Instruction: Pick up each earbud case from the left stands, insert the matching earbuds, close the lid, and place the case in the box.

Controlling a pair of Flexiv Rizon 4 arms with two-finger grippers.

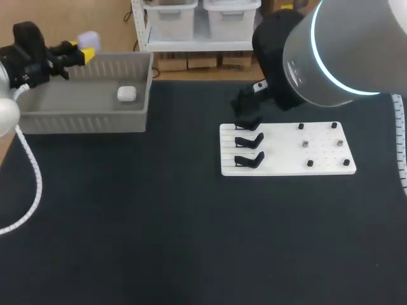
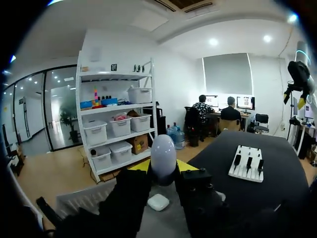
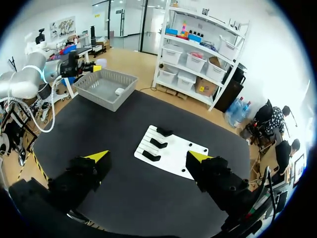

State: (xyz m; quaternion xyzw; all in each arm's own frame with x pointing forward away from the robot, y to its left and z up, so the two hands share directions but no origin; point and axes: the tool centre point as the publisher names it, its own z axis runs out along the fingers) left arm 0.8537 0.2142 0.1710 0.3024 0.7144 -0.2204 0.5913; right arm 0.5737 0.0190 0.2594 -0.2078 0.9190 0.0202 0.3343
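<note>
Over the box (image 1: 82,121), gripping the apparently final earbud case (image 1: 89,39) in left claw (image 1: 84,51), adding to another case (image 1: 126,93) inside; holding right claw (image 3: 148,156) wide.

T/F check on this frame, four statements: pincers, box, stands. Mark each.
1. The left pincer is shut on a white case above the grey box. True.
2. The grey box is empty. False: a second case lies in it.
3. All three black stands are bare. True.
4. The right pincer grips a case. False: it is open, with nothing between its fingers.
</note>
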